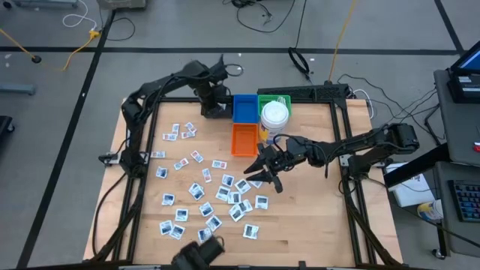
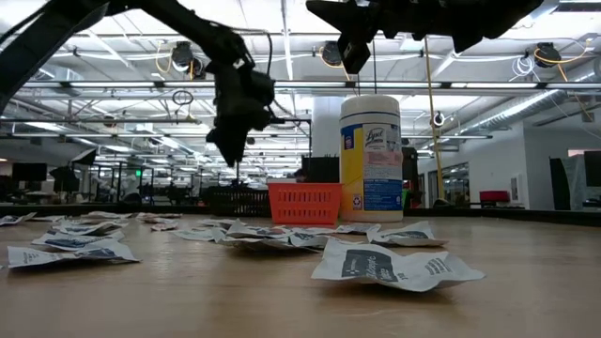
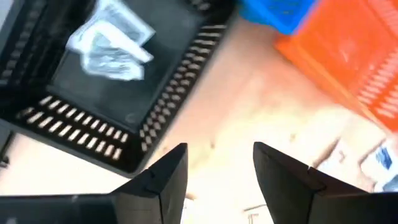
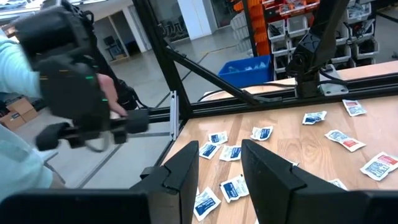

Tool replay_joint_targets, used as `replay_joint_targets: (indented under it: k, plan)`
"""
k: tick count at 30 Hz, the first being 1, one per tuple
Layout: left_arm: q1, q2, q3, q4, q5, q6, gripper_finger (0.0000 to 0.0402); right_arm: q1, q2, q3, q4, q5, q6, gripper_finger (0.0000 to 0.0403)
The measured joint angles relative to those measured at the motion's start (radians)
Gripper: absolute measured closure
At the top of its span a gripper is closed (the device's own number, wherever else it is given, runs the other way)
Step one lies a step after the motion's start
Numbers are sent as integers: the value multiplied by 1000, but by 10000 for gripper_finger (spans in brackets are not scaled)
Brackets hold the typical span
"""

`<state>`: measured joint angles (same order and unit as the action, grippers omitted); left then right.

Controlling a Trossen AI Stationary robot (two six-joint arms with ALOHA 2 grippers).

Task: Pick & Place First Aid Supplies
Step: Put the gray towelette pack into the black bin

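Observation:
Many small white square packets (image 1: 196,191) with blue, dark or red print lie flat across the wooden table; the low view shows them (image 2: 385,264) up close. My left gripper (image 1: 212,106) hovers open at the table's far side, over the edge of a black basket (image 3: 180,81) that holds a couple of pale wrapped packets (image 3: 111,41). My left gripper (image 3: 217,152) holds nothing. My right gripper (image 1: 259,171) hangs open above the right part of the packet scatter, just on the near side of the orange bin. Nothing shows between the fingers of my right gripper (image 4: 221,155), and packets (image 4: 217,138) lie beyond them.
Blue (image 1: 244,107), green (image 1: 283,98) and orange (image 1: 244,139) bins stand in a cluster at the table's far middle. A tall white wipes canister (image 1: 274,115) stands beside them, close to my right arm. In the right wrist view a person's sleeve (image 4: 18,124) shows beyond the table frame.

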<state>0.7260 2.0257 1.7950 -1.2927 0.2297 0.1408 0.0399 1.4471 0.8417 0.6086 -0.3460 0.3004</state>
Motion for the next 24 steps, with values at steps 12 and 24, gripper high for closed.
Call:
replay_joint_targets:
  k: [12, 24]
  plan:
    - [-266, -130, -186, -40, 17, 38, 269, 3, 0, 0, 0, 0, 5, 289]
    - [-499, -424, -586, 267, 100, -225, 275, 65, 0, 0, -88, 53, 70, 289]
